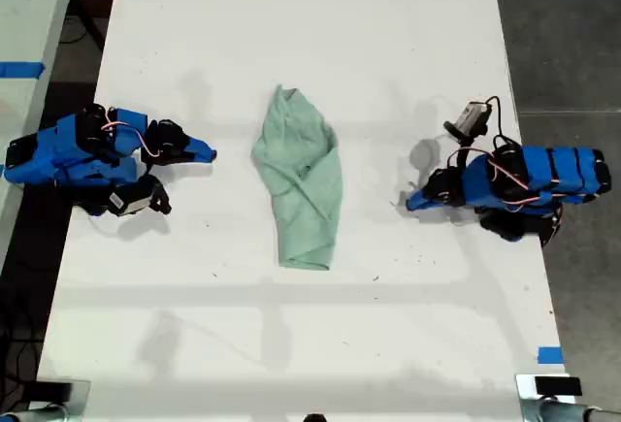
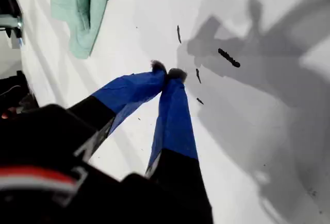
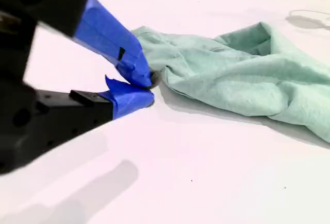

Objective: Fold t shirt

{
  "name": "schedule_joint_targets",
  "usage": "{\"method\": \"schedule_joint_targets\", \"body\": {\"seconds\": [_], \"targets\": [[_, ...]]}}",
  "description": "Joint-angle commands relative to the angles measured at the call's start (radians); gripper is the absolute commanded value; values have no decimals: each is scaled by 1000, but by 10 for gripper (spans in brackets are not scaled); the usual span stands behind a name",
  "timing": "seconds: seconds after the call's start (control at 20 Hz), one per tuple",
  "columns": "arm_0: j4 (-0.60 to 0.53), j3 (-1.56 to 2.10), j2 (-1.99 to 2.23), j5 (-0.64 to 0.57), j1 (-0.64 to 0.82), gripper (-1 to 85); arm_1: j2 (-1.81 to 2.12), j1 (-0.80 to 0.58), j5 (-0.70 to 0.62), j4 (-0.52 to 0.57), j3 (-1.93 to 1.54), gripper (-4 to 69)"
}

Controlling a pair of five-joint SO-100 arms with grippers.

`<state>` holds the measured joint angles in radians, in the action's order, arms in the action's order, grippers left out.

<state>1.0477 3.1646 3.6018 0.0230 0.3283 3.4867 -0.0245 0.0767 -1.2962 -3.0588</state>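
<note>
T shirt point(image 1: 301, 181) — long axis runs up-down in exterior view | both grippers seemingly closed, empty

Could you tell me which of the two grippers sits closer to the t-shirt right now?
My second gripper: the t-shirt lies just past its tips, while my first gripper has bare table between.

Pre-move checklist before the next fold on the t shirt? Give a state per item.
1. t shirt spread flat: not ok, it is bunched into a long wrinkled strip.
2. my first gripper empty: ok, jaws shut on nothing.
3. my second gripper empty: ok, jaws closed beside the cloth edge and not gripping it.
4. Jaws open for a grasp: not ok, both are shut.
5. Arms clear of the cloth: ok, the exterior view shows a gap on both sides.
6. Sleeves and collar located: cannot tell, the folds hide them.
</note>
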Motion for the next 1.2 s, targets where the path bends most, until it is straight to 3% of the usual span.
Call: {"method": "schedule_joint_targets", "body": {"seconds": [0.0, 1.15], "targets": [[-8, 6, 6, 20, -6, -1, 15, 6, 9, -11, -57, 13], [-32, 26, 6, 20, -11, -1, 17, 3, 21, -14, -57, 13]]}}
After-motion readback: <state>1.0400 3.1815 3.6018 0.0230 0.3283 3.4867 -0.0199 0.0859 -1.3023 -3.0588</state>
